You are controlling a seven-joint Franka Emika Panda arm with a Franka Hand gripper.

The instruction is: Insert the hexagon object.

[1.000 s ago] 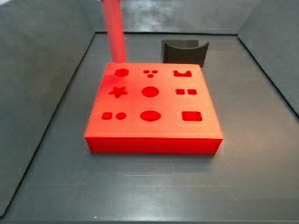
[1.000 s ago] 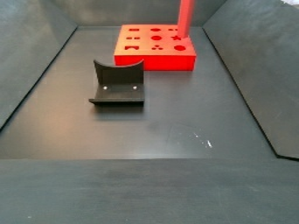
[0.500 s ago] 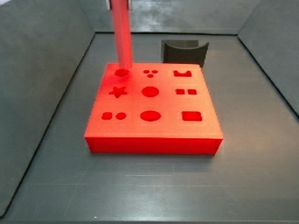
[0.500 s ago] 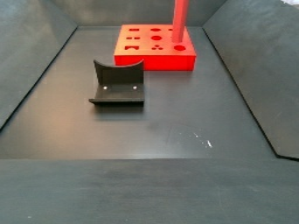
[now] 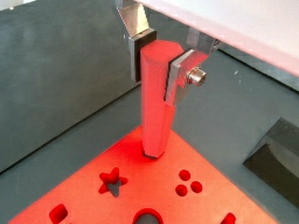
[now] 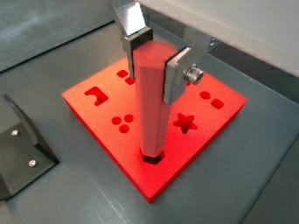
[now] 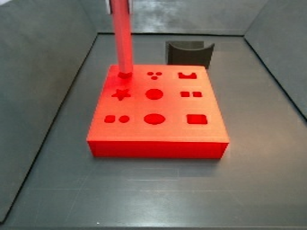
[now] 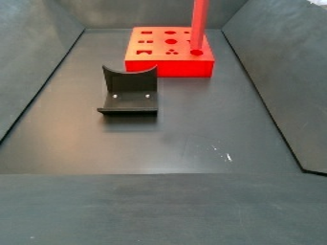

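The hexagon object is a long translucent red rod and stands upright. My gripper is shut on its upper part, with the silver fingers on opposite faces; it also shows in a wrist view. The rod's lower end meets a corner hole of the flat red block, as a wrist view shows. The rod and the block show in both side views. The gripper's fingertips show at the top edge of one side view.
A small dark grey curved holder stands just behind the block; in a side view it is nearer the camera, on the dark floor. It also shows in both wrist views. Sloping grey walls enclose the floor.
The rod has moved down and slightly sideways, from hanging above the block's corner to its lower end reaching the corner hole. The block and the holder have not moved.
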